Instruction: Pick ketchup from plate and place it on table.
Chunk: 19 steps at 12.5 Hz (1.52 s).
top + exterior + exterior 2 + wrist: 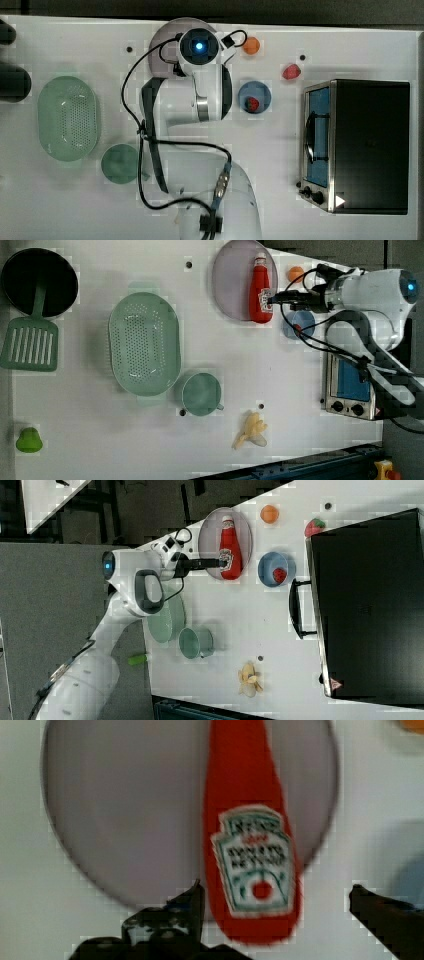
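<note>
White laminate, broad and flat, a few dark holes: the table [100,440], bearer of every item below and the intended set-down surface.

Pale greyish-lilac, flat, round: the plate [230,275], at roughly 12 o'clock in the left view and touching nothing but its cargo.

Red soft fabric bottle, white cap, white label with dark lettering: the ketchup [260,290]. It lies flat on the plate toward the 3 o'clock rim in the left view, cap pointing to 12 o'clock, base overhanging the rim at about 5 o'clock.

Black, two-fingered: my gripper [275,907]. My jaws are spread wide, wider than the bottle's base; in the wrist view one finger sits on each side of the labelled lower body, apart from it. I hold nothing and touch nothing.

Step in hand, as I judge it: the approach to the pick, grasp not yet made. The next move calls for sinking until my fingers bracket the bottle's widest part, then closing squarely across it, since a rounded bottle lying down may roll or slip out.
</note>
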### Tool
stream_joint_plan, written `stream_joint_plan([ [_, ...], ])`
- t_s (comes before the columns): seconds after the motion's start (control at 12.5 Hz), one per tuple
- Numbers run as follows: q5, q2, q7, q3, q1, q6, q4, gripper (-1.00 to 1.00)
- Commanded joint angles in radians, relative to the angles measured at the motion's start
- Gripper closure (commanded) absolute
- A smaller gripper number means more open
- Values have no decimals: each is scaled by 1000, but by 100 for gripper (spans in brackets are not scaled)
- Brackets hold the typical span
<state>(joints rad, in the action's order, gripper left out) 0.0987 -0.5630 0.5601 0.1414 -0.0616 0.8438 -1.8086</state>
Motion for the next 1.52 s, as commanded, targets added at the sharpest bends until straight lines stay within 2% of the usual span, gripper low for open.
stream_joint_plan([
  [0.08,-2,-40,66,-4,6,53,8,-100],
  [0.56,8,-154,66,-6,9,195,8,-100],
  [0.88,8,-183,66,-5,11,246,7,-100],
  [0.96,8,-182,66,-5,11,248,10,-91],
  [1.12,8,-180,66,-7,10,248,10,-43],
  [1.2,8,-176,66,-5,10,251,11,-30],
  [1.52,5,-129,47,-4,9,249,27,-30],
])
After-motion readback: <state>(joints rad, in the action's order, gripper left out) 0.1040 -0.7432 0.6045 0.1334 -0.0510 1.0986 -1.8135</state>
